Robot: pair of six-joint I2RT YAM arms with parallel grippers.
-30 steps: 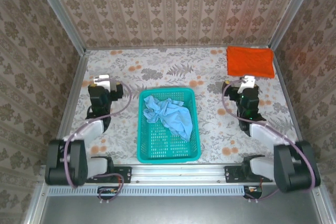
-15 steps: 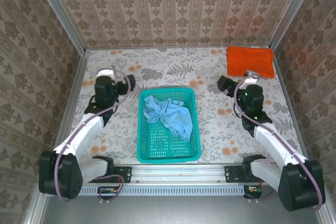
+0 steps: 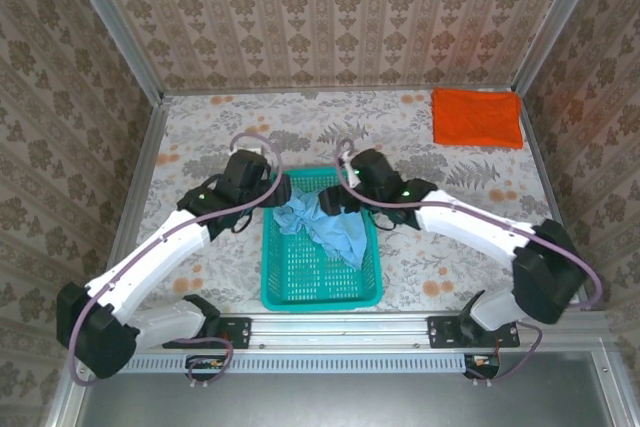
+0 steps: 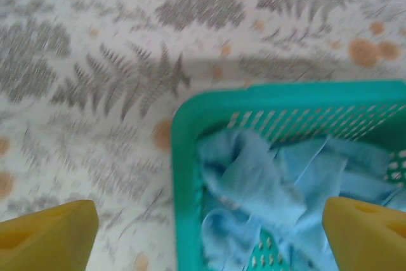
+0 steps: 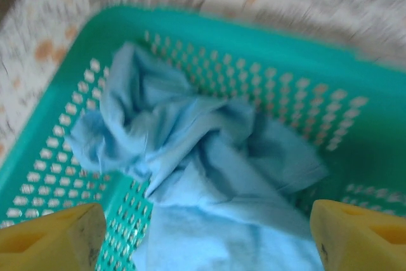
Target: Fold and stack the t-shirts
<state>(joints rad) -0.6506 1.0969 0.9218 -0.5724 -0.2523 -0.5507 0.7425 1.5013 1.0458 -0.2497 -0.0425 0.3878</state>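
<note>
Light blue t-shirt (image 3: 322,223) crumpled in a teal basket (image 3: 320,297) on the floral-print table (image 3: 200,127) (patterned wallpaper (image 3: 330,17) all round); orange t-shirt (image 3: 477,117) far right. Left gripper (image 4: 209,230) and right gripper (image 5: 206,236) gape, empty.

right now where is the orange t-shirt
In the top view the orange t-shirt lies flat at the far right corner of the table, well apart from the teal basket at centre.

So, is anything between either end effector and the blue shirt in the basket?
Nothing visible. The blue shirt lies crumpled and uncovered in the basket. The left end effector and right end effector hang open over its far end; only the mesh wall surrounds the shirt.
</note>
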